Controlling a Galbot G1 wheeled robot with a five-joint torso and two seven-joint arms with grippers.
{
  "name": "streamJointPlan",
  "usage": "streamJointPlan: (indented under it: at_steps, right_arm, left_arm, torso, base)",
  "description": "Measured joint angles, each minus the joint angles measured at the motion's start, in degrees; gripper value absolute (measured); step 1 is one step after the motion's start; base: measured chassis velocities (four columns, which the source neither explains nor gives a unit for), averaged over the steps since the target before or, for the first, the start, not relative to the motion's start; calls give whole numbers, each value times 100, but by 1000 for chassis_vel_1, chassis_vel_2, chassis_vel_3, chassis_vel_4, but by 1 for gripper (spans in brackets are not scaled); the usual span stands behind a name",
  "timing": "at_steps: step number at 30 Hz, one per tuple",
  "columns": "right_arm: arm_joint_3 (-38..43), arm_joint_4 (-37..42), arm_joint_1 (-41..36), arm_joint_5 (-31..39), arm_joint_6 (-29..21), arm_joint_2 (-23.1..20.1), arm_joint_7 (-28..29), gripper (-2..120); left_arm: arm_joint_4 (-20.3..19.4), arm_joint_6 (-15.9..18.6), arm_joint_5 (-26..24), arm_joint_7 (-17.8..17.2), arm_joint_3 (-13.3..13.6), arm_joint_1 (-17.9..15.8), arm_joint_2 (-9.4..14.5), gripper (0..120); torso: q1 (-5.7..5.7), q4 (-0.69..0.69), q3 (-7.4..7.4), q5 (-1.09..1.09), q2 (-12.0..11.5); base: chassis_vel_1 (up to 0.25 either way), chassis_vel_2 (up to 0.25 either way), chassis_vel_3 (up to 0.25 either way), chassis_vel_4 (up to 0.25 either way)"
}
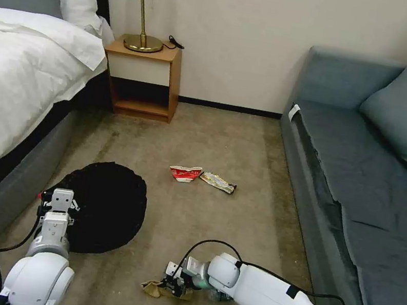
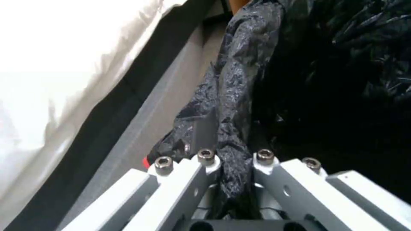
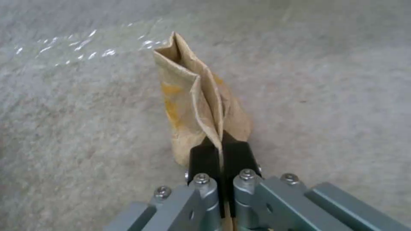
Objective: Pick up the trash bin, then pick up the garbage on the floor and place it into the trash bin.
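Observation:
The trash bin [image 1: 107, 201], lined with a crinkly black bag [image 2: 342, 80], stands low beside the bed frame. My left gripper [image 1: 60, 204] is shut on its near rim, and black plastic is pinched between the fingers [image 2: 205, 158]. My right gripper [image 1: 173, 285] is down at the carpet, shut on the crumpled brown paper bag [image 1: 153, 289]. The bag's fold [image 3: 192, 96] is clamped between the black pads [image 3: 205, 160]. Farther out on the floor lie more garbage pieces, a crushed red-and-white cup [image 1: 185, 173] and a shiny wrapper [image 1: 218, 182], side by side.
A bed [image 1: 14, 69] with white sheets runs along the left, and its grey frame is close to the bin. A wooden nightstand [image 1: 145, 80] with a brass lamp stands at the back wall. A grey sofa [image 1: 365, 179] lines the right side. Carpet lies between them.

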Motion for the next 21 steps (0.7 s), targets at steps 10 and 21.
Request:
streamJointPlan:
  at_steps: [10, 21]
  right_arm:
    - [882, 64, -97, -154, 49, -134, -47, 0]
    - [2355, -379, 204, -362, 188, 202, -368, 0]
  left_arm:
    - [46, -163, 18, 51, 20, 10, 0, 0]
    - [43, -181, -6, 65, -5, 31, 85, 0]
  torso:
    - [0, -1, 0, 0, 0]
    - [0, 0, 0, 0, 0]
  base:
    - [0, 0, 0, 0]
    - [0, 0, 0, 0]
